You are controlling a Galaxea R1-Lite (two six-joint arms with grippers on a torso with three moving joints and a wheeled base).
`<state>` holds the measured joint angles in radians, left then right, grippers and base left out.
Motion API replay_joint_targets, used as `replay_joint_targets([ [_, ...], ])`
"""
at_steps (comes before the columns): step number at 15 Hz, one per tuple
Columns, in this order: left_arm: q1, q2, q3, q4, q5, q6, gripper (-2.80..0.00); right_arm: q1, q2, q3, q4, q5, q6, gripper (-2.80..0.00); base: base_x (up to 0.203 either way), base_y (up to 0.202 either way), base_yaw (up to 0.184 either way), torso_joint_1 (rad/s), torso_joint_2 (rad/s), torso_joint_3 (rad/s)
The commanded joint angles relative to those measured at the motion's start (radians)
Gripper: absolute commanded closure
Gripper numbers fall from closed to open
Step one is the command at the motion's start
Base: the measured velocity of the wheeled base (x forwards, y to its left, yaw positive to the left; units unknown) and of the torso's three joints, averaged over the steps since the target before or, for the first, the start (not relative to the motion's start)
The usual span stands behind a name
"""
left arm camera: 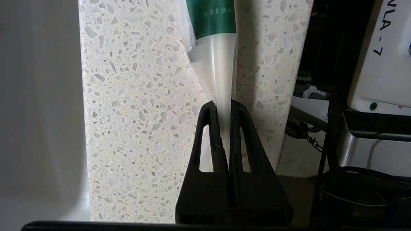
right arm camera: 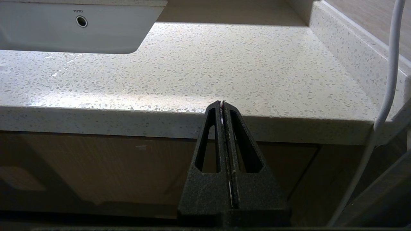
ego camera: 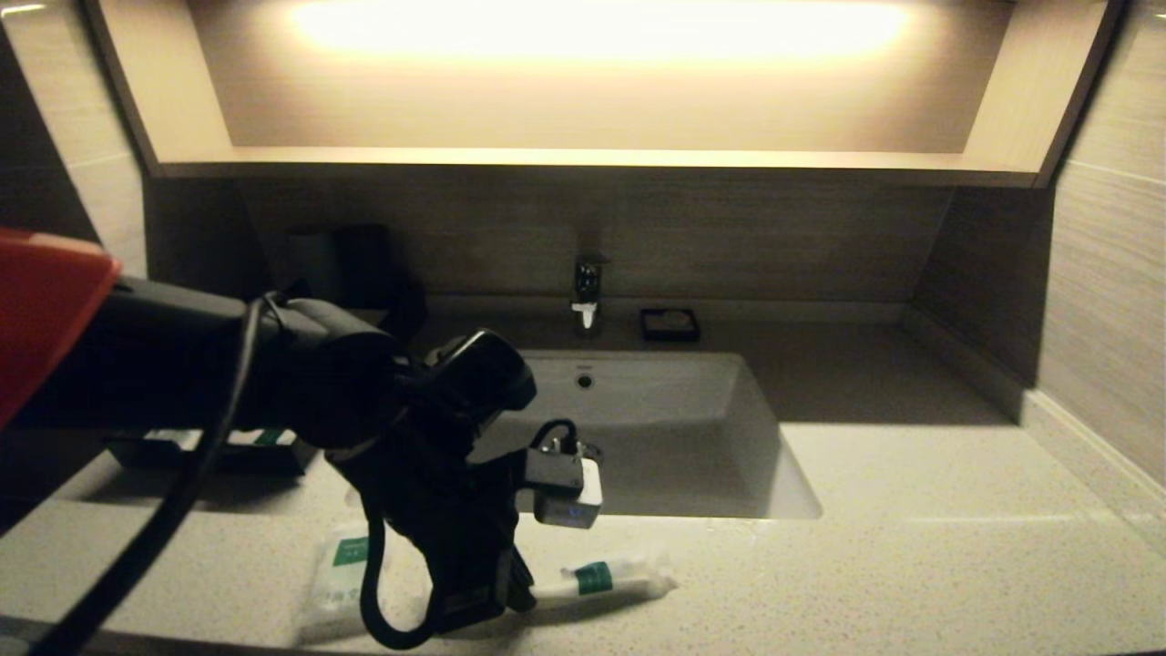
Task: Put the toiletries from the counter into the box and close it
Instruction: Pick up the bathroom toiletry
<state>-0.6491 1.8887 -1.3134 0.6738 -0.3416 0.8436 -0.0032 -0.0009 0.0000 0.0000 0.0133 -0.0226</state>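
The left gripper (left arm camera: pixel 224 107) was clamped on one thin end of the long whitish clear-plastic packet (ego camera: pixel 601 579), lying near the counter's (ego camera: pixel 911 565) front edge; slippage was judged likely when lifted.

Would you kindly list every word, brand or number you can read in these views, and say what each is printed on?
"TOTO": on the sink wall above the overflow hole.
"牙具套装 A": white print on the green label of the long packet, held between the left gripper fingers.
"NLA - 7": partial black lettering on a white device housing.
Print on the small pouch: too blurred to read.
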Motion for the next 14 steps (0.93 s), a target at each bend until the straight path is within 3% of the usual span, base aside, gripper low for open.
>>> replay_joint_targets([
  [1, 0.000, 0.000, 0.000, 0.004, -0.002, 0.004, 0.00, 0.000, 0.001, 0.002, 0.000, 0.001, 0.000, 0.00, 0.000, 0.000, 0.000, 0.000, 0.00, 0.000],
  [6, 0.012, -0.018, -0.037, 0.018, -0.001, -0.067, 0.00, 0.000, -0.001, 0.002, 0.000, 0.001, 0.000, 0.00, 0.000, 0.000, 0.000, 0.000, 0.00, 0.000],
  [10, 0.045, -0.043, -0.065, 0.018, 0.003, -0.202, 0.00, 0.000, -0.001, 0.002, 0.000, 0.001, 0.000, 0.00, 0.000, 0.000, 0.000, 0.000, 0.00, 0.000],
  [14, 0.153, -0.076, -0.079, 0.018, 0.003, -0.348, 0.00, 0.000, 0.000, 0.002, 0.000, 0.001, 0.000, 0.00, 0.000, 0.000, 0.000, 0.000, 0.00, 0.000],
])
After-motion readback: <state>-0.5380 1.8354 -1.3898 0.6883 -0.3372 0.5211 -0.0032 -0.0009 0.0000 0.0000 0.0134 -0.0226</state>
